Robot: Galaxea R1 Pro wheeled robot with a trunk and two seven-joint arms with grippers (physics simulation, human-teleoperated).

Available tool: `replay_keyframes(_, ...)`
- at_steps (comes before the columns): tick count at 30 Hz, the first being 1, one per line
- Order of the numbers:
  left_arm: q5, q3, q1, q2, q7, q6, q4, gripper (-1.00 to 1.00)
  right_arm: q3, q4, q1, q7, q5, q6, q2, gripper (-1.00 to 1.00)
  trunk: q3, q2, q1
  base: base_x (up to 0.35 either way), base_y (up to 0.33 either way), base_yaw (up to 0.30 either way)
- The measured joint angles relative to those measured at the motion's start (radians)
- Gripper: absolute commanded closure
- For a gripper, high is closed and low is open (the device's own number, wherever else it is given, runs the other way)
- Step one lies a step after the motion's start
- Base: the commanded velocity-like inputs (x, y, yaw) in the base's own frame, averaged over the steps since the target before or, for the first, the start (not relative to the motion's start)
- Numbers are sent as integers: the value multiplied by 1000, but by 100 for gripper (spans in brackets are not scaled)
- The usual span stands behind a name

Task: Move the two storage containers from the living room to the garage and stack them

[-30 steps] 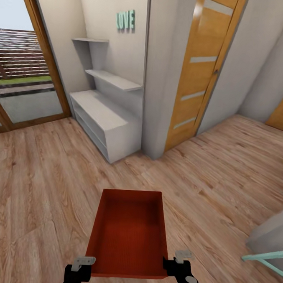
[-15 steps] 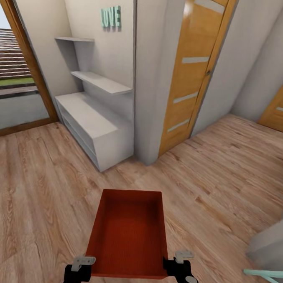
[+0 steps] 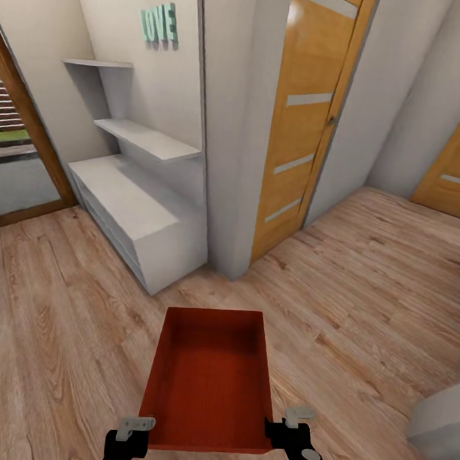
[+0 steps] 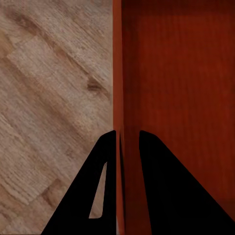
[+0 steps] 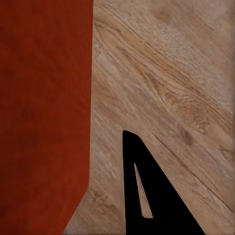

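Observation:
One orange-red storage container [image 3: 209, 378] hangs over the light wood-plank floor [image 3: 362, 292] just in front of me, open top up and empty. My left gripper [image 3: 132, 432] holds its left wall near the near corner; in the left wrist view the black fingers [image 4: 105, 161] are on either side of that thin wall [image 4: 119, 73], only the left one against it. My right gripper [image 3: 289, 428] sits at the right wall near the near corner. The right wrist view has one finger [image 5: 139, 171] outside the container [image 5: 44, 112], the other hidden by it. The second container is out of view.
A white low shelf unit [image 3: 132, 210] stands ahead on the left against a cream wall with teal LOVE letters [image 3: 159, 25]. A wall column [image 3: 226, 121] and a wooden door [image 3: 301, 119] are straight ahead, another door [image 3: 451, 169] far right. A grey object [image 3: 440, 413] sits lower right.
The whole view has swung to the right: the shelf, column and doors have slid left in the picture. The container and both grippers keep the same place in the view.

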Motion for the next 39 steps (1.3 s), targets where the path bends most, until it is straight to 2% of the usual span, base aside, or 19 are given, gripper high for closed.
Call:
replay_keyframes(22,1,-1,0,0,0,-4,0,100,0,0,0,0,0,0,0,100,22,0,0,339,0,-3)
replay_keyframes(29,1,-1,0,0,1,-6,1,100,-1,-1,0,0,1,0,0,100,23,0,1,51,0,-27)
replay_keyframes(39,2,-1,0,0,1,-6,1,100,0,-1,0,0,1,0,0,100,23,0,1,3,0,-231)
